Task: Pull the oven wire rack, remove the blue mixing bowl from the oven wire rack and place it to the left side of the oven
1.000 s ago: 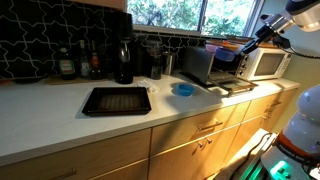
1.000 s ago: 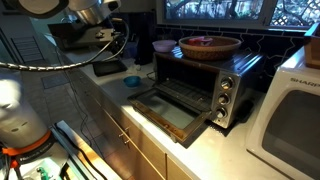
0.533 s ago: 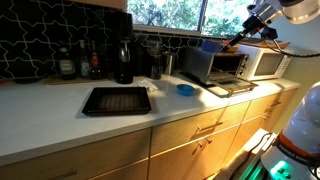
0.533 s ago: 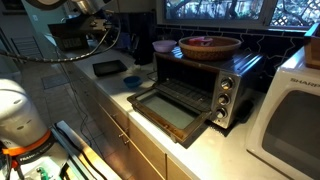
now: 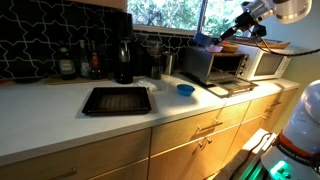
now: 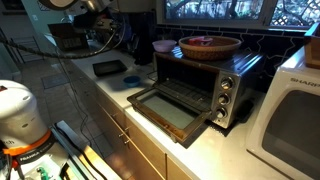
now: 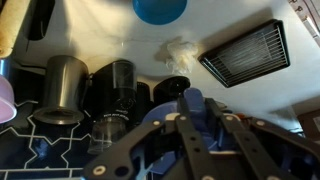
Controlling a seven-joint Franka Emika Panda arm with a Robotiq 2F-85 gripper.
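The bowl (image 5: 204,42) is hanging in the air just off the oven's (image 5: 228,62) top corner, at that corner's 10 o'clock in an exterior view. The gripper (image 5: 214,38) is reaching it from about 2 o'clock. In the wrist view the jaws are pinching a dark blue rim between them, so I am judging the gripper to be clamped on the bowl.

The rack (image 6: 186,91) is sitting bare inside the oven, above the dropped door (image 6: 168,112). The free counter (image 5: 160,102) beside the oven is lying at roughly 7 o'clock from the bowl. The coming move is probably calling for a descent down and slightly away from the oven wall.

A shallow blue dish (image 5: 183,89) is taking up part of that patch, and the black tray (image 5: 117,100) is lying farther off at the dish's 8 o'clock. The landing spot is therefore looking tight. The bowl is round, so its heading is likely mattering little.
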